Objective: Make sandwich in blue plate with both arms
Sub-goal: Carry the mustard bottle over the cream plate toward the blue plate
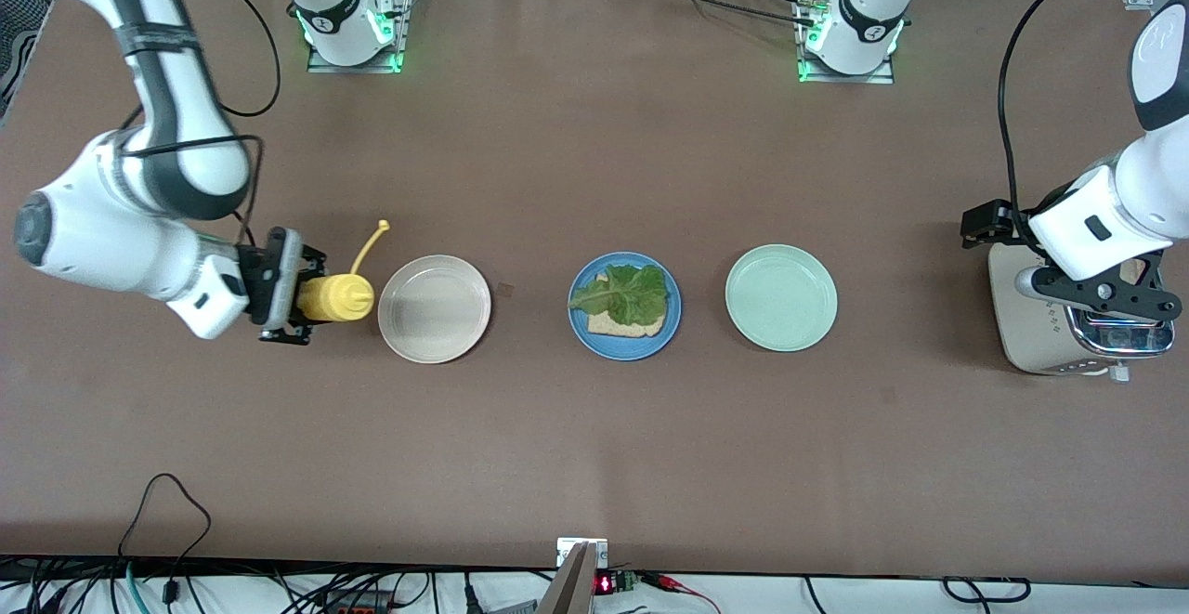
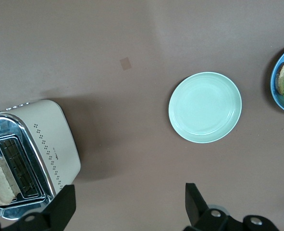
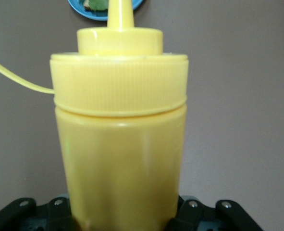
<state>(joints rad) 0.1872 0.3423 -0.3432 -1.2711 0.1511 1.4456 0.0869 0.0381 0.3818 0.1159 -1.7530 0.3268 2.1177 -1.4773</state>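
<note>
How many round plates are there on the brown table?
3, in one row: the cream-white round plate toward the right arm's end, the sky-blue round plate in the middle, the pale mint-green round plate toward the left arm's end. None seems hidden.

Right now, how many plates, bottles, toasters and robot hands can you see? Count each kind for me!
Plates: 3, the cream plate, the blue plate and the mint plate
Squeeze bottles: 1, the yellow bottle
Toasters: 1, the toaster
Bread slices: 2, one under the lettuce, one in the toaster
Grippers: 2, the left gripper and the right gripper
Total: 9
</note>
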